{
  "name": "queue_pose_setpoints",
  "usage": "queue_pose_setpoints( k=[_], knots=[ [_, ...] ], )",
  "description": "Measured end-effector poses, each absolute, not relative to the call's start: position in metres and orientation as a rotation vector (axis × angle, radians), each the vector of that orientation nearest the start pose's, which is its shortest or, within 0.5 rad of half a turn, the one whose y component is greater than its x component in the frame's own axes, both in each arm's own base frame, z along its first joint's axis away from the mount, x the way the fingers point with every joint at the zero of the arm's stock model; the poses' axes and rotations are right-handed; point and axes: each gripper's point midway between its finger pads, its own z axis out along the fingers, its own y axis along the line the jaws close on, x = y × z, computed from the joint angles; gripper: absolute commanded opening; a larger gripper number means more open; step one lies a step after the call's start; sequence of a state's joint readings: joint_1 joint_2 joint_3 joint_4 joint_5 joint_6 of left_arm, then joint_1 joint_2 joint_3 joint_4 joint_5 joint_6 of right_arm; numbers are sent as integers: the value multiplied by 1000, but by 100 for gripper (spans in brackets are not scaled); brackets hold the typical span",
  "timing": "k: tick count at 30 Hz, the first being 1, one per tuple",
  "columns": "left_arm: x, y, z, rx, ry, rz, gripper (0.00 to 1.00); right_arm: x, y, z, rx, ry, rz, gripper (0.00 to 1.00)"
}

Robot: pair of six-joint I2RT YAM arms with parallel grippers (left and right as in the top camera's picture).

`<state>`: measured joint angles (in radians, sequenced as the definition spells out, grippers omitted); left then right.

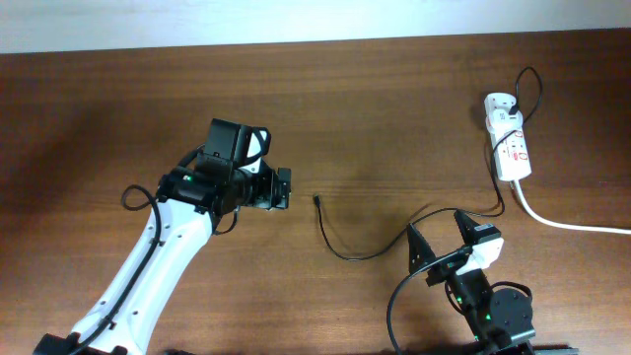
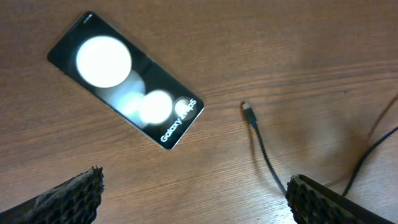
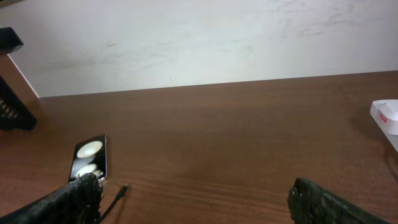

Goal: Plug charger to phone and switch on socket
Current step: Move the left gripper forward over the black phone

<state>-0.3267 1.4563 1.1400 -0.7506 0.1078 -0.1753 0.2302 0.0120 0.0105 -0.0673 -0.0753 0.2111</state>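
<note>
Brown wood-grain table (image 1: pixel 394 89) carrying the task's things. The charger (image 2: pixel 246 107) ends in a small plug tip that lies flat just ahead of my left pincer (image 2: pixel 196 190), much nearer its right finger's line than its left. The tip is apart from the phone (image 2: pixel 124 87), which lies face up farther ahead and off to one side, its near short edge turned toward the tip. My left pincer is spread wide and holds nothing; neither finger touches the charger or the phone. Judgement: the step in hand is taking the phone. To do it well I should come down centred over the phone and pinch it by its long sides. I should then hold it with its short edge clear for the plug; the port itself cannot be made out. My right pincer (image 3: pixel 196 202), likewise spread and empty, waits near the charger's slack. The socket (image 1: pixel 508 148) lies well apart to one side of it.
</note>
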Motion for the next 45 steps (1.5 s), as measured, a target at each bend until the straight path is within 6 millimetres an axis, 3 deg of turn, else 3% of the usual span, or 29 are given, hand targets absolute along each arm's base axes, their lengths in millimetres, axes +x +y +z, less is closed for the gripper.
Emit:
queue_pose_setpoints(
  k=[2,7,10,14,17,23,25,33,37,41,45],
  knots=[
    [337,-133,144,186,2649,-321,99,237,69,159,-74,1653,398,99],
    [336,-108,138,-319,2674,-237,99,236,69,159,-74,1653,398,99],
    [335,-98,136,-521,2647,-204,99,237,69,159,-74,1653,398,99],
    [335,-91,130,-701,2637,-166,99,236,69,159,-75,1653,398,99],
    [341,-92,121,-764,2703,-90,99,236,69,159,-74,1653,398,99],
    [387,-107,121,-790,2749,-38,99,236,69,159,-75,1653,398,99],
    [397,-114,109,-812,2778,-47,99,237,69,159,-74,1653,398,99],
    [391,-114,52,-875,2894,61,100,237,69,159,-75,1653,397,99],
    [392,-112,47,-890,2897,69,99,236,69,159,-74,1653,398,99],
    [392,-108,23,-932,2940,80,99,237,69,159,-74,1653,398,99],
    [399,-109,14,-950,2933,41,99,237,69,159,-74,1653,398,99]
  ],
)
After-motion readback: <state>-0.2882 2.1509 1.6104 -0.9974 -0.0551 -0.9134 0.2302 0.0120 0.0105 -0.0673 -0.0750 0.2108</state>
